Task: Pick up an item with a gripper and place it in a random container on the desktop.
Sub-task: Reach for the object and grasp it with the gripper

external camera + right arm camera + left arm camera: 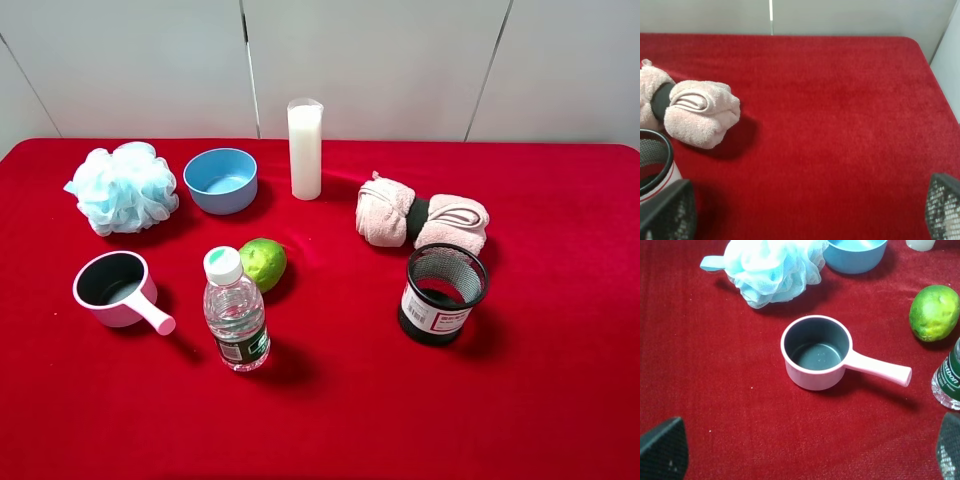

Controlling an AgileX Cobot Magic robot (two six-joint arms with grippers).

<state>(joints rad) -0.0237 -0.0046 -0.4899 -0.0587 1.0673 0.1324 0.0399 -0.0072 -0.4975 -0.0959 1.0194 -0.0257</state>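
The tall white cylinder stands upright at the back middle of the red desktop. The black wire-mesh cup with a white and red label stands at the right of centre; its rim shows in the right wrist view. No arm shows in the exterior high view. My left gripper is open, only its fingertips showing at the frame's corners, above bare cloth near the pink handled cup. My right gripper is open and empty beside the mesh cup.
A light blue bath puff and blue bowl sit at the back left. A lime and a clear water bottle stand near the middle. A rolled pink towel lies behind the mesh cup.
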